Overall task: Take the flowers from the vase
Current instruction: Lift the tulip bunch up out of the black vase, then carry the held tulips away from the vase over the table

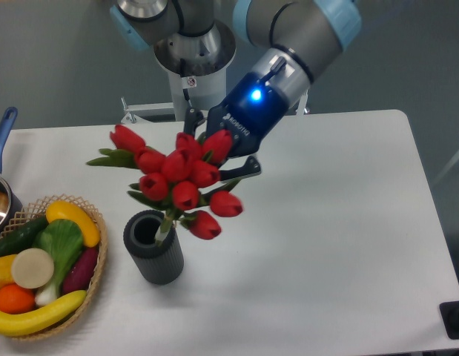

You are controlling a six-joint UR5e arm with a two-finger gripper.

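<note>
Above ribbed cylindrical vase (pixel 153 248), tulip flowers (pixel 182 179).

The flowers (pixel 181 178) are bright red buds on green leaves and stems. The vase (pixel 153 248) is dark grey with a faintly ribbed wall, as far as the view allows. The gripper (pixel 218 152) is black with white lettering and a glowing blue light behind it. The arm (pixel 292 33) is grey with pale blue caps. The table (pixel 340 222) is plain white. The wicker basket (pixel 96 278) is tan, holding yellow, green, orange and purple produce.
</note>
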